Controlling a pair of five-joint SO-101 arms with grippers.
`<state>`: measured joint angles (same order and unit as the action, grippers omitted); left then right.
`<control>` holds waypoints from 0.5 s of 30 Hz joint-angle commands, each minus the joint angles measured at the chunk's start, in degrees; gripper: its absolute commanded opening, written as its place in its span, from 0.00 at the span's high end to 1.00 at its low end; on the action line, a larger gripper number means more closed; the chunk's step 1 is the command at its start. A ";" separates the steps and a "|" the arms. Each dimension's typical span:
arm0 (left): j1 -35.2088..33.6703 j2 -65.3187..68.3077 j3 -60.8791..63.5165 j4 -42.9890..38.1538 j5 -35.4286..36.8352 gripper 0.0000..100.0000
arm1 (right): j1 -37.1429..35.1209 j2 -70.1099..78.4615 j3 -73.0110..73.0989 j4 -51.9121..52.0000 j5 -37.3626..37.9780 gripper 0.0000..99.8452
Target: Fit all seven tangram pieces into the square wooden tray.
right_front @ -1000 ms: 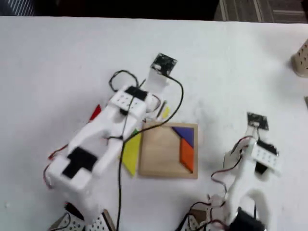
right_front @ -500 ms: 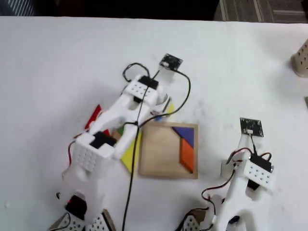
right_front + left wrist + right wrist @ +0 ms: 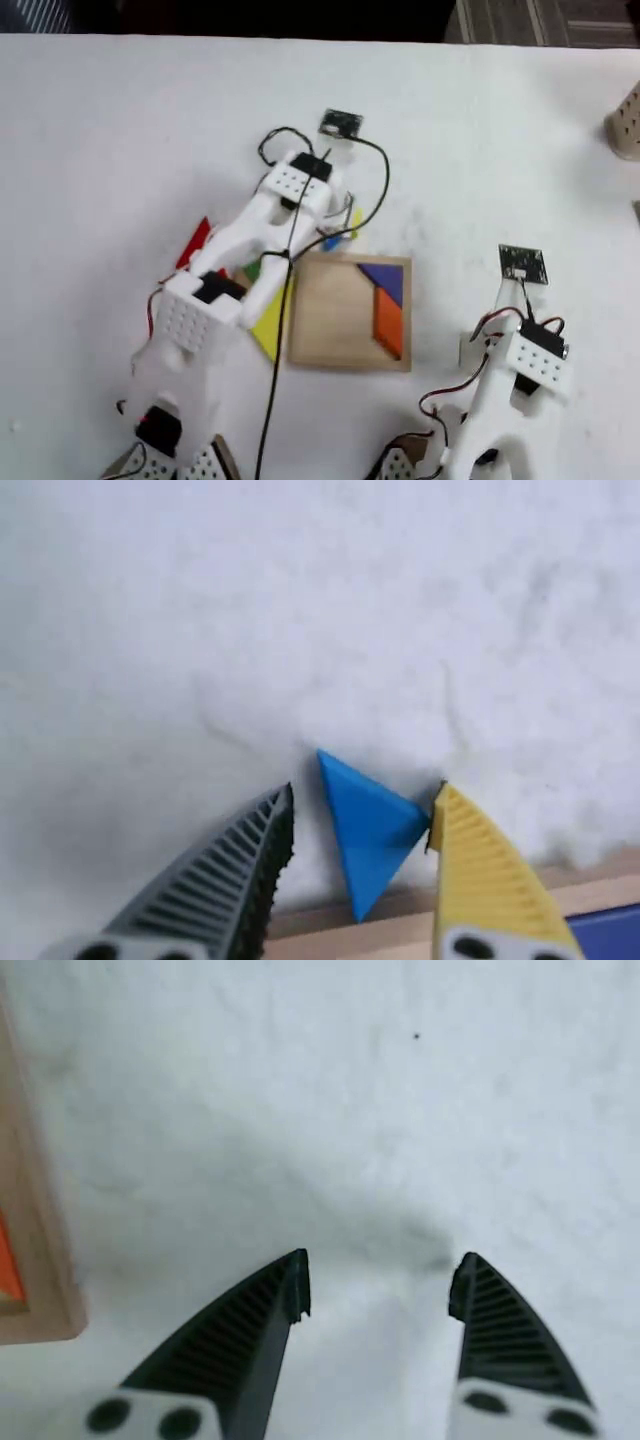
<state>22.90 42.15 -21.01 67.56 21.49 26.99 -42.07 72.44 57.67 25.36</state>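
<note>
The square wooden tray [image 3: 330, 315] holds a purple piece [image 3: 385, 279] and an orange piece [image 3: 388, 322] along its right side. My left gripper [image 3: 362, 795] is open just outside the tray's far left corner, straddling a small blue triangle [image 3: 368, 830]. Its yellow finger [image 3: 490, 870] touches the triangle, while the black finger [image 3: 235, 880] stands apart from it. Left of the tray lie a big yellow triangle [image 3: 272, 318], a green piece [image 3: 250, 270] and a red piece [image 3: 196, 240], partly under the left arm. My right gripper [image 3: 382, 1263] is open over bare table to the right of the tray.
The tray's wooden corner [image 3: 40, 1260] shows beside the right gripper. A tan perforated object [image 3: 626, 122] stands at the table's right edge. The left arm's cable [image 3: 375, 190] loops over the table beyond the tray.
The left arm has stretched farther out, bringing its gripper to the tray's far left corner. The right arm drew back toward the near edge, then kept still.
</note>
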 commanded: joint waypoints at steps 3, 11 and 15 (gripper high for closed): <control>0.13 -0.40 -2.81 0.97 8.35 0.76 | -1.89 -1.54 -0.09 -0.75 0.62 0.77; 2.15 -0.40 -2.55 0.70 8.18 0.80 | -1.98 -1.45 0.00 -1.45 0.62 0.77; 1.89 -0.40 -2.90 0.62 8.09 0.91 | -1.98 -1.45 0.00 -1.45 0.62 0.77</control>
<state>24.22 42.15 -21.10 67.82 29.14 25.67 -42.15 72.70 56.97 25.36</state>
